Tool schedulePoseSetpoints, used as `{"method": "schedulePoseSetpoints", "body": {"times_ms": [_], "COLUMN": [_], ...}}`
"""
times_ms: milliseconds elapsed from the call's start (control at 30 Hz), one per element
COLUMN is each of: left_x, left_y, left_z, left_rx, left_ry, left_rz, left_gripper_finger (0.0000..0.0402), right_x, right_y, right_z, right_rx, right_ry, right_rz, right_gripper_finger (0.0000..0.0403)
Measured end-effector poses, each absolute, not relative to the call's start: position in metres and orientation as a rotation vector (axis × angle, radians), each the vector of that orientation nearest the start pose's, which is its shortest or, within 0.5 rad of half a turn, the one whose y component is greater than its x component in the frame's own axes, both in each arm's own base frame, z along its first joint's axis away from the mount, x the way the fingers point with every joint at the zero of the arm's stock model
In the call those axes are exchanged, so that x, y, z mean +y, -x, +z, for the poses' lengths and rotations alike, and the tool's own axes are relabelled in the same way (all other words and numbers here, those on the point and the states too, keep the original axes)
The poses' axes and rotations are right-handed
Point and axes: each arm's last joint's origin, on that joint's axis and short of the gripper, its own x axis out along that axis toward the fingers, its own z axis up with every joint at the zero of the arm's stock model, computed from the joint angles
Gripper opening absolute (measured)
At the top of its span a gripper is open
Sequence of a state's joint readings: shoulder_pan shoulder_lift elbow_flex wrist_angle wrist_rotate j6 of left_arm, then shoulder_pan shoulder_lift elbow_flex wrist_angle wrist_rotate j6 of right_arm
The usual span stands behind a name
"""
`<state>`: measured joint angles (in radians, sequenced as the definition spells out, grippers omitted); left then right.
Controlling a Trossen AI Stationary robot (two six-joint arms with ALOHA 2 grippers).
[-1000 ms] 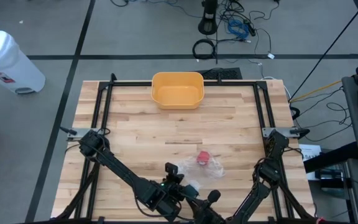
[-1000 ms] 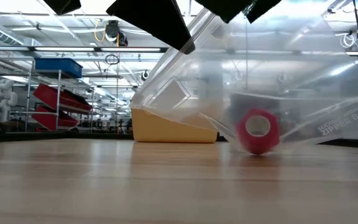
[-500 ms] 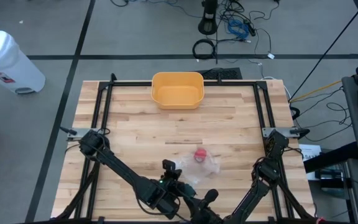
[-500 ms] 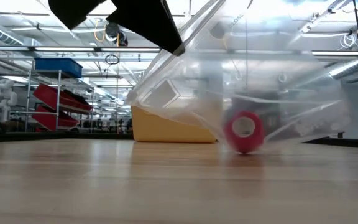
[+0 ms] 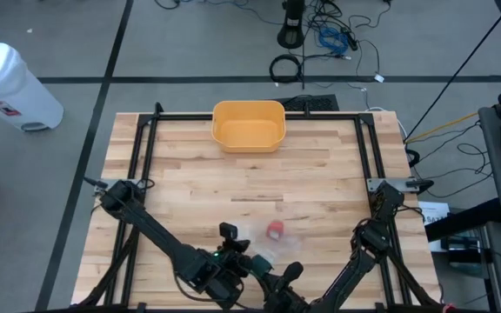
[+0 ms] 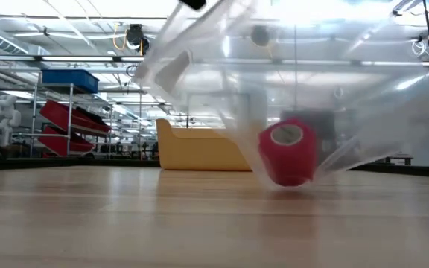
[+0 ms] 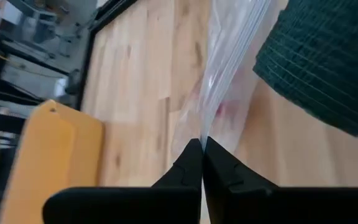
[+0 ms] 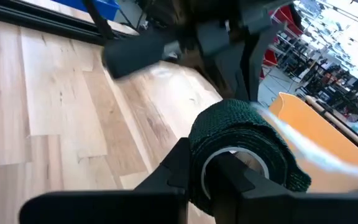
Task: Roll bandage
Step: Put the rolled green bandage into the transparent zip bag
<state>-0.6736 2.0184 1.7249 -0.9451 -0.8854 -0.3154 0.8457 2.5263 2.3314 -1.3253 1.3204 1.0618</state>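
Now your left gripper (image 7: 201, 148) is pinched tight on the zipper bag (image 6: 274, 89); lift steadily so the red bandage roll (image 6: 285, 154) stays inside, while your right gripper (image 8: 211, 163) grips the green bandage roll (image 8: 244, 149)

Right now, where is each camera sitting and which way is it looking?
High view: above the table, looking straight down on the yellow bin, both arms low in frame.
Low view: at tabletop height, facing the red bandage roll inside the clear bag.
Left wrist view: behind the left pincer, shut on the clear bag.
Right wrist view: behind the right pincer, holding the green bandage roll.
All four show the wooden table.
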Motion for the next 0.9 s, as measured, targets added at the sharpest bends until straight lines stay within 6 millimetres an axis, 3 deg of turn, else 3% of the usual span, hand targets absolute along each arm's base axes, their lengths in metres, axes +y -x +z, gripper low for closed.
{"method": "schedulePoseSetpoints", "body": {"times_ms": [233, 567, 900], "left_x": [-0.242, -0.234, -0.236], "left_y": [-0.329, -0.335, -0.333], "left_z": [0.261, 0.260, 0.260], "left_rx": [0.862, 0.880, 0.890], "left_ry": [-0.399, -0.353, -0.360], "left_rz": [0.231, 0.247, 0.236], "left_gripper_finger": [0.0000, 0.0000, 0.0000], "right_x": [0.350, 0.355, 0.347], "right_y": [-0.349, -0.353, -0.360], "right_z": [0.195, 0.205, 0.204], "right_rx": [0.328, 0.237, 0.273], "right_ry": [0.343, 0.347, 0.350], "right_rz": [-0.657, -0.675, -0.685], "right_gripper_finger": [0.0027, 0.0027, 0.0027]}}
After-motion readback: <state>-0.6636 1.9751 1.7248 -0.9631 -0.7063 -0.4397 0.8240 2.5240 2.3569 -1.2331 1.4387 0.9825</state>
